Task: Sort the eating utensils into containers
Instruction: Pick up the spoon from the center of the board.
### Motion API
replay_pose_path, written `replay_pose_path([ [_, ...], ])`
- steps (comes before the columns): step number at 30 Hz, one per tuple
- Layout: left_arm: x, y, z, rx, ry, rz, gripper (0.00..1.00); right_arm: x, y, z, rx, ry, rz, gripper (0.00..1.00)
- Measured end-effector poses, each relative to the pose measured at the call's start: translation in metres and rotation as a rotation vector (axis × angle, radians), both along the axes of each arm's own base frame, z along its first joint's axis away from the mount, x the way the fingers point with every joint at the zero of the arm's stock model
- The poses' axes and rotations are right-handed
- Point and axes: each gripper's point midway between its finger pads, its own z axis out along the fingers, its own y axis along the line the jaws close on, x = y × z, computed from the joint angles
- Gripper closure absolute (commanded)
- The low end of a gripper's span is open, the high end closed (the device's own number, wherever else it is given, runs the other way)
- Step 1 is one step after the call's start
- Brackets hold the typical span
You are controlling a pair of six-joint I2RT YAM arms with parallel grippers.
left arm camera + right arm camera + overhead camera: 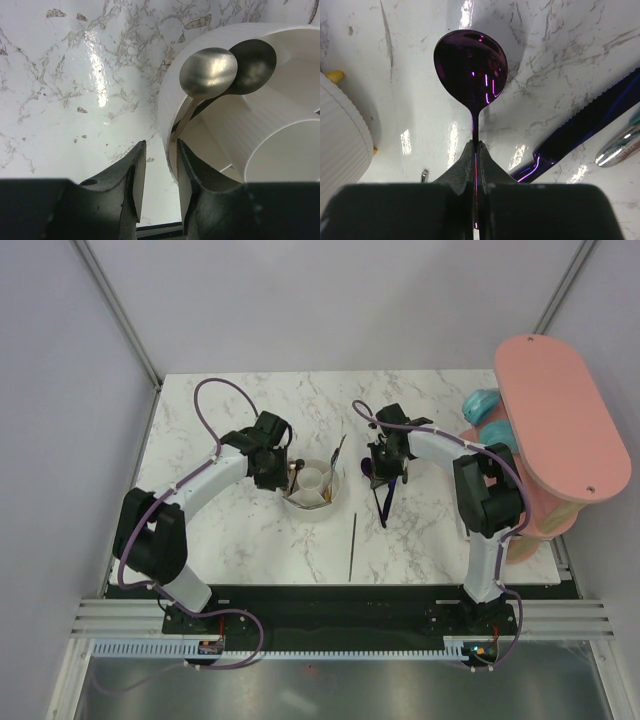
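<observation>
The top view looks down from above on the whole tabletop (pixel 250 420). Both wrist views look closely past their jaws; all three share the white holder (pixel 167 115).

You have holder (pixel 313 488) mid-table (pixel 230 420), two spoons (pixel 209 72) standing in its outer ring. At holder's left rim: left gripper (pixel 157 175). Well right of holder: right gripper (pixel 475 150), spoon (pixel 471 65) between its fingers. Knife (pixel 585 125) on table beside that spoon. Stick (pixel 352 547) on table in front of holder. Board (pixel 560 415) at far right.
</observation>
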Motion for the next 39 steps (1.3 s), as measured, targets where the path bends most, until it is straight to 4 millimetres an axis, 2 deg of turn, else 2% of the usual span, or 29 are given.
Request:
replay_pose_path([
  [4,0.000,0.000,-0.001,-0.003,-0.004,0.001,0.61,-0.007,0.000,-0.009,0.012,0.010,0.002,1.00],
  [6,0.001,0.000,0.000,-0.004,-0.007,0.002,0.61,-0.009,0.000,-0.007,0.022,0.003,0.003,1.00],
  [8,0.000,0.000,0.001,-0.006,-0.011,0.002,0.60,-0.009,0.002,0.000,0.037,-0.018,0.002,1.00],
  [15,-0.002,0.003,0.008,-0.010,-0.037,0.018,0.56,0.002,0.011,0.050,0.116,-0.154,0.013,1.00],
  [21,-0.002,0.008,0.026,-0.023,-0.096,0.042,0.55,0.005,0.018,0.086,0.192,-0.243,0.011,1.00],
  [26,0.002,0.014,0.035,-0.024,-0.129,0.074,0.55,0.005,0.022,0.099,0.228,-0.271,0.010,1.00],
  [32,0.008,0.024,0.036,-0.030,-0.135,0.117,0.55,-0.004,0.021,0.106,0.247,-0.283,0.011,1.00],
  [39,0.013,0.037,0.038,-0.031,-0.140,0.159,0.55,-0.006,0.021,0.137,0.285,-0.355,0.012,1.00],
])
